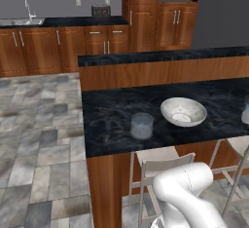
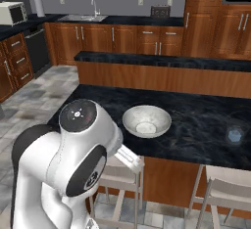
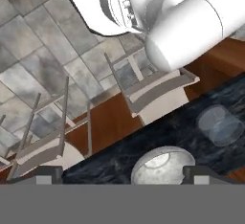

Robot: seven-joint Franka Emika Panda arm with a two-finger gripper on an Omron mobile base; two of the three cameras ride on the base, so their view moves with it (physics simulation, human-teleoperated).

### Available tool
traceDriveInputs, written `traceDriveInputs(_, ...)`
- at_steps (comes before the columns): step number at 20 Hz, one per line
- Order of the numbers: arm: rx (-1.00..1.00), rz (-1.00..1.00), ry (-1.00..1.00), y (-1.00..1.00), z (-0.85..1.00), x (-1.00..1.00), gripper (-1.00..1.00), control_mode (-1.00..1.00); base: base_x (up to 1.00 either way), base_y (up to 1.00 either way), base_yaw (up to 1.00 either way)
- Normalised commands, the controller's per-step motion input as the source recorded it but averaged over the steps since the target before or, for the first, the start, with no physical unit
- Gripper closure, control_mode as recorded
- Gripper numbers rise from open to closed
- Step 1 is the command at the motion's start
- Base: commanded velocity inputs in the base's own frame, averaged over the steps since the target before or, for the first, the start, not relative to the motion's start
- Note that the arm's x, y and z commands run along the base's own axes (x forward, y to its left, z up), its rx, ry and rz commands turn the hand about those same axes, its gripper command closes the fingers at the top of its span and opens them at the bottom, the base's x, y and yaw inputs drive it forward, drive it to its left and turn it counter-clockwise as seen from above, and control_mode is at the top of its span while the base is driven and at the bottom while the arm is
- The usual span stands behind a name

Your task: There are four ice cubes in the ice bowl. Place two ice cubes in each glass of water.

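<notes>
Broadly, a dark marbled stone counter (image 1: pixel 112 120) with a glossy slab top spans the scene, fronted by reddish wood panels, with pale stools (image 1: pixel 163 166) tucked under its edge. On it sits the ice bowl (image 1: pixel 183 111), a wide, shallow, round dish of speckled grey-white stoneware with a pale patch at its bottom. Near it, on either side, stand two glasses of water: one short, straight-sided, bluish translucent tumbler (image 1: pixel 141 125) and another (image 2: pixel 235 134) well apart across the bowl. Smallest, the gripper (image 3: pixel 122 175) shows its two dark finger tips (image 3: pixel 48 173) spread wide, holding nothing, with the bowl between them.
</notes>
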Motion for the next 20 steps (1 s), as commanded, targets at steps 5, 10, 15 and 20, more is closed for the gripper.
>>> traceDriveInputs(5,0.11,-0.13,-0.14,-0.75,-0.64,0.04,-1.00,-1.00,0.00,0.00,0.00)
traceDriveInputs(10,0.01,-0.02,-0.03,-0.39,-0.38,0.34,-1.00,-1.00,0.00,0.00,0.00)
traceDriveInputs(15,0.00,-0.13,0.07,-0.49,-0.08,0.32,-1.00,-1.00,0.00,0.00,0.00)
traceDriveInputs(20,0.02,-0.26,0.13,-0.99,-0.23,0.05,-1.00,-1.00,0.00,0.00,0.00)
